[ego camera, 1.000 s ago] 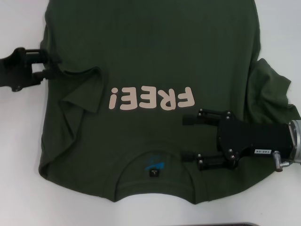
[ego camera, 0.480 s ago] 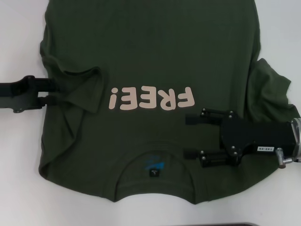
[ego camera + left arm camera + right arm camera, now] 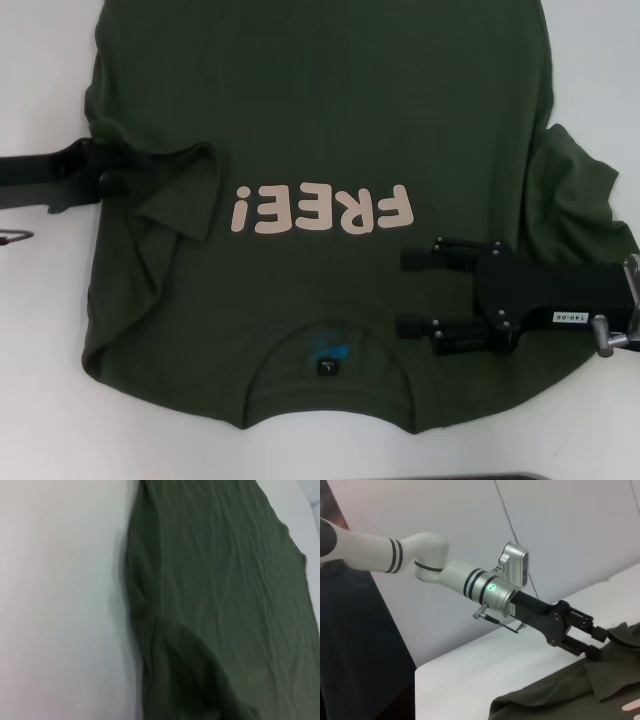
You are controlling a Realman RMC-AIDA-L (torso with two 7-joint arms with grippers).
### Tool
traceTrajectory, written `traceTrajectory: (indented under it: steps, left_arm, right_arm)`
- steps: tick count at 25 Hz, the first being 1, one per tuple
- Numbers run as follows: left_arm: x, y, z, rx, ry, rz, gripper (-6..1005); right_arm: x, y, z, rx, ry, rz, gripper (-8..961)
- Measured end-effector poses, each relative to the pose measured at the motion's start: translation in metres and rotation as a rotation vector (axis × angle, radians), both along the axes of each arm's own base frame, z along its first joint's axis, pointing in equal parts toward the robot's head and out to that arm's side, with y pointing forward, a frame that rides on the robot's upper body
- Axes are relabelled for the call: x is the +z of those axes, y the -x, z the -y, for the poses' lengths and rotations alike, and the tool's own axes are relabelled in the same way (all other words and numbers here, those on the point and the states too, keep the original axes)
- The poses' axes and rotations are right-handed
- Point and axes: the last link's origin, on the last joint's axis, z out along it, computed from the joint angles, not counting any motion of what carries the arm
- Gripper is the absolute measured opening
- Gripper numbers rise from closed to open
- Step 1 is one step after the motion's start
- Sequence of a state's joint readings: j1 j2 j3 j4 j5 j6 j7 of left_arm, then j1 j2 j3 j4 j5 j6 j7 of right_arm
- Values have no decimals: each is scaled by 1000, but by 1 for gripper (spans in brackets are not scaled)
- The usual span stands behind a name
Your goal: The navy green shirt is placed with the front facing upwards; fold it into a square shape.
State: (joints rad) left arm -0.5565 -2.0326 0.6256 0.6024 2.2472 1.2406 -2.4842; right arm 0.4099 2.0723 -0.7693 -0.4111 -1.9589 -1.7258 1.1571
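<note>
The navy green shirt (image 3: 330,150) is laid front-up on the white table (image 3: 40,330), its collar nearest the robot and the cream "FREE!" print (image 3: 320,210) reading upside down in the head view. The shirt's sleeve on the robot's left is folded inward over the chest; the sleeve on the robot's right lies spread outward on the table.

The left gripper (image 3: 112,170) is positioned at the shirt's left edge, at the fold of that sleeve. Compared with a second ago, it has been lowered so that its fingertips now meet the cloth edge. In the right wrist view its jaws (image 3: 597,640) are seen parted, one fingertip above and one below the sleeve edge.

The right gripper (image 3: 405,292) is held over the shirt's right chest, just below the print, jaws spread and empty. It has been drawn slightly outward and toward the robot since the earlier frames.
</note>
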Motion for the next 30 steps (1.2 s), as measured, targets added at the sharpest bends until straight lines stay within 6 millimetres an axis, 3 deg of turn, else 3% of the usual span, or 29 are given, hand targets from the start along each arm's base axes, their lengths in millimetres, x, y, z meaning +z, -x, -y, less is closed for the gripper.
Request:
traceTrajectory:
  steps: [4, 10, 15, 18, 24, 30]
  left_arm:
    - [-5, -10, -11, -24, -18, -2, 587]
    - [-13, -43, -27, -91, -39, 70, 588]
    - [-10, -63, -34, -156, -86, 163, 588]
    - [-2, -58, -33, -156, -88, 160, 587]
    - [24, -21, -10, -106, -42, 140, 587]
    - [29, -6, 9, -92, 18, 135, 586]
  right_arm:
    - [-1, 1, -1, 1, 2, 2, 894]
    - [-3, 1, -4, -6, -5, 13, 894]
    - [-4, 3, -6, 0, -6, 14, 894]
    - [-5, 4, -7, 1, -6, 15, 893]
    - [-6, 3, -8, -4, -12, 24, 893]
    - [-6, 3, -9, -1, -14, 26, 893]
